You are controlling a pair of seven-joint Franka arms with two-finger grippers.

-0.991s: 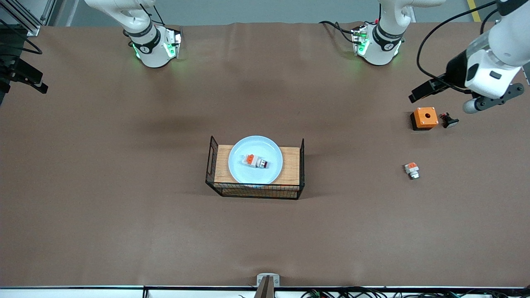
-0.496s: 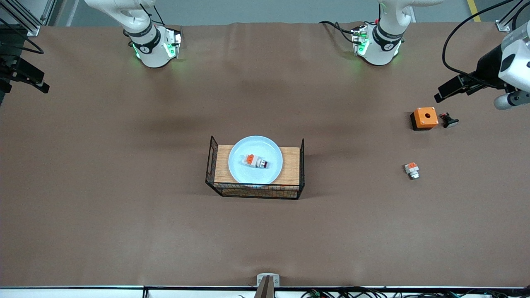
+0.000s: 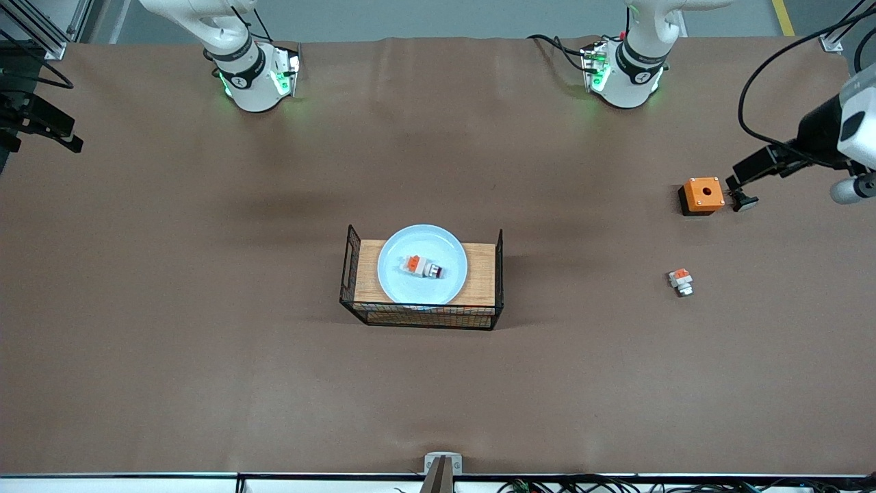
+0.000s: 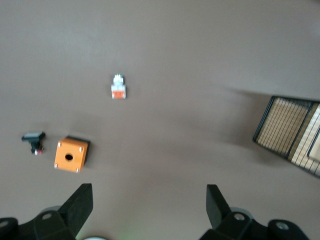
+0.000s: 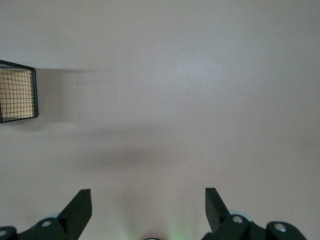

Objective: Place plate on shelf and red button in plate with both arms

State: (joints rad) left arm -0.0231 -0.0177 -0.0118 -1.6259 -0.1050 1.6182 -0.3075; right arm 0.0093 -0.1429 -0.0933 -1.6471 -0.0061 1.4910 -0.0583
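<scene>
The brown worktop [image 3: 205, 356] lies bare along its edge nearest the front camera; moving away from that edge, the first thing met is a black wire rack [image 3: 422, 316] with a wooden top, standing near the middle of the worktop; the plate [image 3: 410, 236], pale blue and round, sits flat on that wooden top, its rim reaching almost from one long edge of the wood to the other; the red button [image 3: 423, 267] lies on its side in the middle of the plate, orange block toward the right arm's end, dark cap toward the left arm's end.

About level with the rack, but well apart toward the left arm's end, a small white-and-orange part with a silvery tip [image 3: 681, 281] rests on the worktop; farther from the front camera than it stands an orange square box [image 3: 702, 195] with a hole in its top, and just beside the box lies a small black piece [image 3: 743, 200].

The left tool [image 4: 149, 209] hangs over the worktop by the box and the black piece, its fingers [image 4: 81, 202] spread wide apart and holding nothing; the right tool [image 5: 148, 207] is up over bare worktop at the right arm's end, fingers [image 5: 80, 206] likewise spread apart and empty, a corner of the rack showing in its wrist view.
</scene>
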